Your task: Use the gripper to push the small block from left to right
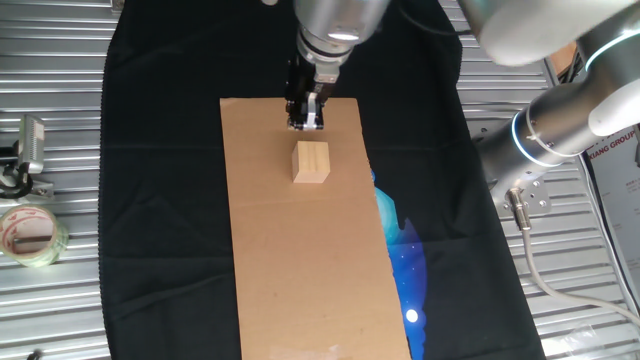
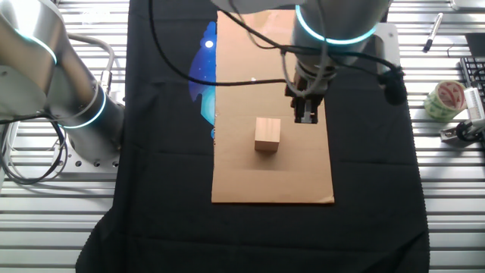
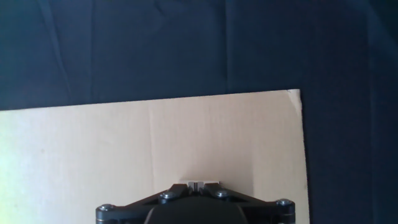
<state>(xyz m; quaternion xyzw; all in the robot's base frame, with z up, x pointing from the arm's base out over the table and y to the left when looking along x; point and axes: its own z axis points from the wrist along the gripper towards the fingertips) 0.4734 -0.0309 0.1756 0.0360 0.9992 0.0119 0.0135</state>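
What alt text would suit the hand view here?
The closed pincer points down at a brown cardboard sheet, whose corner lies on black cloth filling the upper frame. The small block is not visible.

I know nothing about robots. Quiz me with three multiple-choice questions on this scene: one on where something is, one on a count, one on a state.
1. Where does the small block sit?
A. On the brown cardboard sheet
B. On the black cloth
C. On the bare metal table

2. How many blocks are in sight?
A. One
B. Two
C. Three

3. How are the fingers of the pincer?
A. Spread wide around the block
B. Together, holding nothing
C. Clamped on the tape roll

Answers:
1 A, cardboard shows all around it.
2 A, both fixed views show a single cube.
3 B, the hand view shows the tips meeting, and the block stands apart.
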